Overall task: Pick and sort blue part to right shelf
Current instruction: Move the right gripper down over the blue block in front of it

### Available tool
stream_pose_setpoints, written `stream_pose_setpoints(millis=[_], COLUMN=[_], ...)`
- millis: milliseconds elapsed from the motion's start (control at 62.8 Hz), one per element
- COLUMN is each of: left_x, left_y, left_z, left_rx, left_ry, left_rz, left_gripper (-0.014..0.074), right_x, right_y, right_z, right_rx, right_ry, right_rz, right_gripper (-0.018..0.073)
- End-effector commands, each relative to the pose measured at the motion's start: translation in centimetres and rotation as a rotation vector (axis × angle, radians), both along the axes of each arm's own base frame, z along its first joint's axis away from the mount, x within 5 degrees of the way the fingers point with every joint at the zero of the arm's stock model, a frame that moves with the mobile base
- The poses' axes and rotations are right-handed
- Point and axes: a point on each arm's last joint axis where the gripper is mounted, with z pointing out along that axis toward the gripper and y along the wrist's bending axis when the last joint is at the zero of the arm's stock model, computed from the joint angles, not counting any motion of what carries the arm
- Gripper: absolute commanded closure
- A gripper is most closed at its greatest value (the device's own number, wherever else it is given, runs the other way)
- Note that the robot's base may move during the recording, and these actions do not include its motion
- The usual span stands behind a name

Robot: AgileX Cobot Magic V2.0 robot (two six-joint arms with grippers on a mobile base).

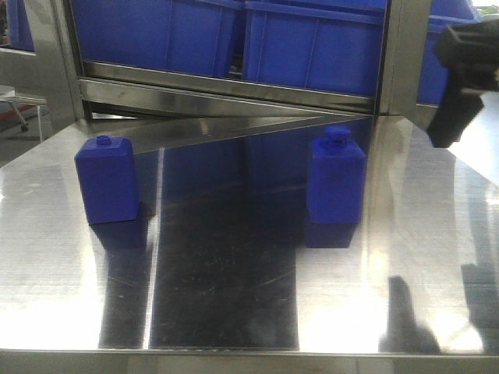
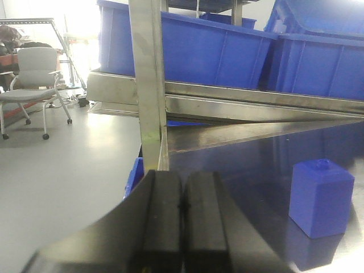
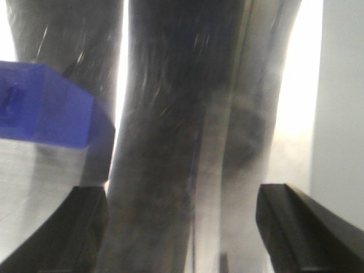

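Blue part (image 1: 335, 187), one, squat block (image 1: 107, 181), one, left jaws closed, right jaws apart, empty

The right wrist view is blurred throughout — a blue block (image 3: 51, 111) runs off its left edge, and which block it is cannot be told. The front view's right edge clips the right gripper (image 1: 464, 86); the bottom edges of the wrist views cut its fingers (image 3: 296, 222) and the left gripper (image 2: 182, 182). The bins (image 1: 312, 39) of the right shelf (image 1: 234, 87) run past the top.

Silver steel table (image 1: 405, 257); blue part (image 1: 337, 191); blue bins (image 1: 312, 47).
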Motion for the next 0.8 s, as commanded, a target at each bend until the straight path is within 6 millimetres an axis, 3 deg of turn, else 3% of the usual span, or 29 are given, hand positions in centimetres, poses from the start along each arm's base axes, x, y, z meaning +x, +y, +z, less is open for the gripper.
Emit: stream_pose_setpoints(millis=[0,191,382,573,780], left_x=[-0.1,-0.1,-0.1,-0.1,-0.1], left_y=[0.0,0.0,0.0,0.0,0.0], left_z=[0.1,0.1,0.1,0.1,0.1], left_rx=[-0.013,-0.013,-0.013,-0.013,-0.013], left_ry=[-0.084,-0.084,-0.084,-0.084,-0.084], left_rz=[0.0,0.0,0.0,0.0,0.0], left_gripper=[0.0462,0.0462,0.0462,0.0462,0.0462], right_x=[0.9,3.4,5.9,7.6,8.0], right_y=[1.0,3.4,6.5,9.1,10.6], right_z=[2.6,4.1,5.1,4.6,4.0], right_rx=[0.028,0.012,0.048,0.04,0.033], right_ry=[0.035,0.188,0.206,0.211,0.216], right_rz=[-0.004,-0.019,-0.049,-0.004,0.026], right_gripper=[-0.0063,-0.0063,-0.0063,-0.0066,-0.0066])
